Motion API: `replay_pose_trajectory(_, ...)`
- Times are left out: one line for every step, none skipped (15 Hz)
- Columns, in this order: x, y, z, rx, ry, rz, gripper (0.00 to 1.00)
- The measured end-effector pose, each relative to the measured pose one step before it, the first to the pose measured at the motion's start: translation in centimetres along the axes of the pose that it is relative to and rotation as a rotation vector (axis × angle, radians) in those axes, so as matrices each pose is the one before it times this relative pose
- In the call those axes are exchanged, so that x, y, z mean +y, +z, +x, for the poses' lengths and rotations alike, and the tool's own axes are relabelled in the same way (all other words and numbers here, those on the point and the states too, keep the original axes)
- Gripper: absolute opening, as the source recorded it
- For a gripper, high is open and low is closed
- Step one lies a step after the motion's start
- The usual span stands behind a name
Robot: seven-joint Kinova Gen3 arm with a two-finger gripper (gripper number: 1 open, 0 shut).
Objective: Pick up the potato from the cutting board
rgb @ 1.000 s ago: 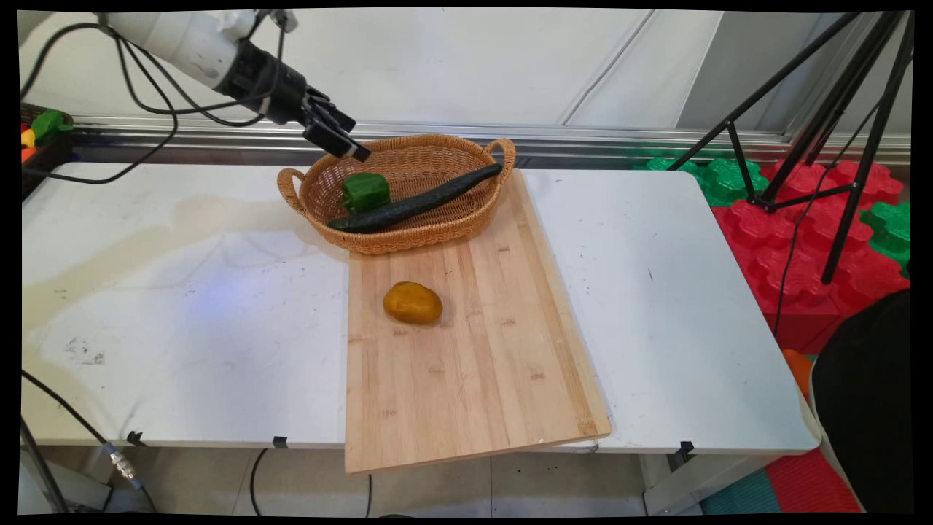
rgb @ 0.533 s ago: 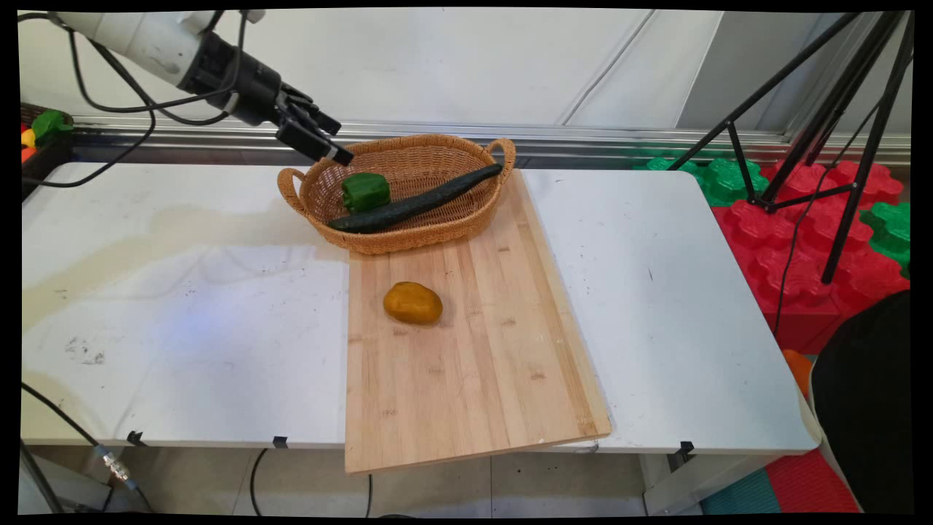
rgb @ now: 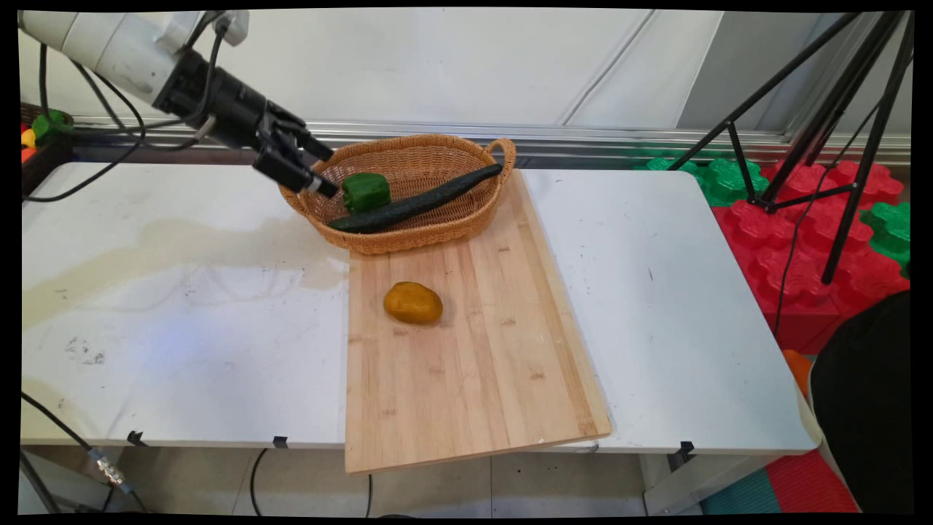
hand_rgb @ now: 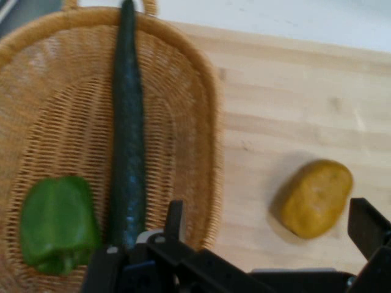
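Observation:
My gripper (rgb: pixel 323 173) hangs open and empty over the left end of a wicker basket (rgb: pixel 437 233), just left of a green bell pepper (rgb: pixel 366 191) lying inside it. A long dark cucumber (rgb: pixel 417 200) lies across the basket beside the pepper. In the hand view the pepper (hand_rgb: pixel 58 223) and cucumber (hand_rgb: pixel 127 134) lie in the basket (hand_rgb: pixel 195 122), and the gripper (hand_rgb: pixel 269 229) has its fingers (hand_rgb: pixel 175 220) spread wide. A yellow-brown potato (rgb: pixel 412 302) rests on the wooden cutting board (rgb: pixel 474 364); in the hand view the potato (hand_rgb: pixel 316 196) shows between the fingers, farther off.
The basket stands on the board's far end, and the board overhangs the white table's (rgb: pixel 182 306) near edge. A black tripod (rgb: pixel 838 146) and red and green foam blocks (rgb: pixel 802 240) stand off the table's right. A bin of coloured toys (rgb: pixel 40 135) is at far left.
The gripper has moved left, from above the basket's back-left rim to beside its left handle, near the pepper. Nothing on the table has moved.

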Motion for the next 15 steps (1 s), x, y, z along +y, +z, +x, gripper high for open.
replay_pose_trajectory(0.673, 0.22, -0.224, -0.01199, 0.02089, -0.01378, 1.0)
replay_pose_trajectory(0.572, 0.334, -0.139, -0.01161, 0.02037, -0.01227, 1.0)
replay_pose_trajectory(0.631, 0.452, -0.141, -0.01199, 0.02494, -0.01283, 1.0)
replay_pose_trajectory(0.583, 0.513, -0.111, -0.01225, 0.02595, -0.01243, 1.0)
replay_pose_trajectory(0.462, 0.502, -0.052, -0.01018, 0.0241, -0.01097, 1.0)
replay_pose_trajectory(0.275, 0.365, -0.007, -0.00646, 0.0167, -0.00662, 1.0)
replay_pose_trajectory(0.36, 0.607, 0.018, -0.0096, 0.02439, -0.01061, 1.0)
replay_pose_trajectory(0.222, 0.423, 0.024, -0.00602, 0.01611, -0.00641, 1.0)
replay_pose_trajectory(0.285, 0.696, 0.052, -0.00945, 0.02323, -0.00972, 1.0)
replay_pose_trajectory(0.164, 0.476, 0.063, -0.00501, 0.01453, -0.00525, 1.0)
replay_pose_trajectory(0.216, 0.748, 0.09, -0.00784, 0.02003, -0.00791, 1.0)
replay_pose_trajectory(0.178, 0.931, 0.183, -0.00785, 0.02245, -0.00725, 1.0)
replay_pose_trajectory(0.1, 0.972, 0.241, -0.00741, 0.02197, -0.00615, 1.0)
replay_pose_trajectory(0.043, 0.858, 0.227, -0.0067, 0.01918, -0.00419, 1.0)
replay_pose_trajectory(-0.008, 0.565, 0.161, -0.00412, 0.01187, -0.00161, 1.0)
